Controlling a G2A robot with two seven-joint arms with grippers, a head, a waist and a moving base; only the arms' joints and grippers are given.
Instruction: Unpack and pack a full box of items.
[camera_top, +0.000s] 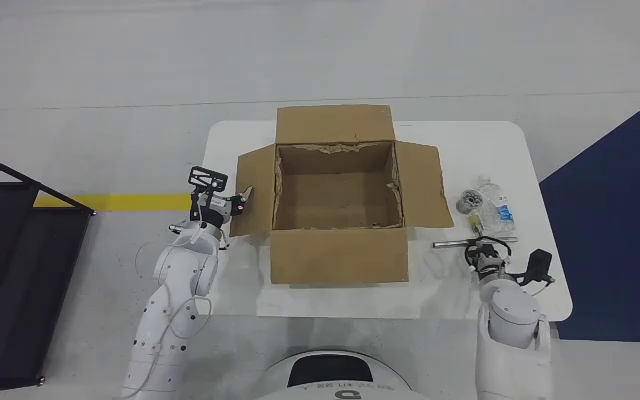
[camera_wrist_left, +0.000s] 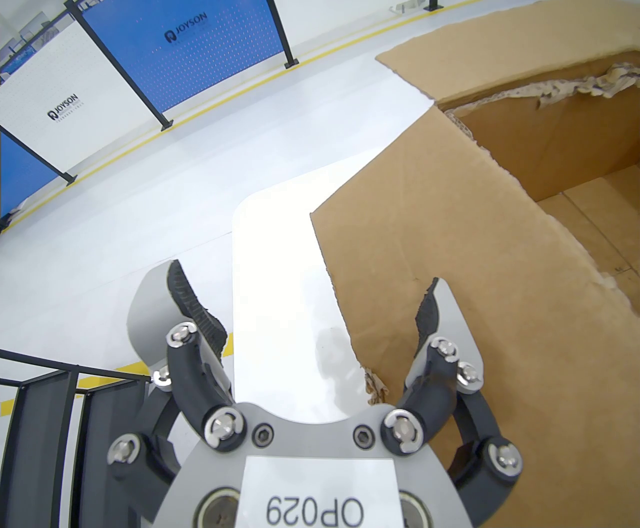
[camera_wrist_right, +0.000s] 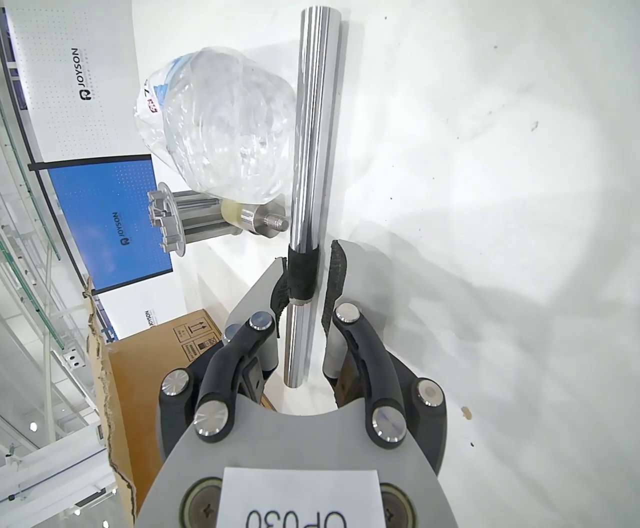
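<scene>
The open cardboard box (camera_top: 339, 200) stands mid-table, its inside bare as far as I can see. My left gripper (camera_wrist_left: 305, 290) is open beside the box's left flap (camera_wrist_left: 440, 280), one fingertip (camera_wrist_left: 432, 310) over the flap and nothing between the fingers. At the table's right side a shiny metal rod (camera_wrist_right: 312, 150) lies on the surface. My right gripper (camera_wrist_right: 310, 275) straddles the rod's middle at its black band; one pad touches it and a thin gap shows at the other. The rod (camera_top: 455, 243) points toward the box.
A clear plastic bottle (camera_top: 494, 208) and a flanged metal part (camera_wrist_right: 200, 220) lie just beyond the rod, close to it. A black rack (camera_top: 30, 260) stands off the table at the left. The table's edge runs close behind both grippers.
</scene>
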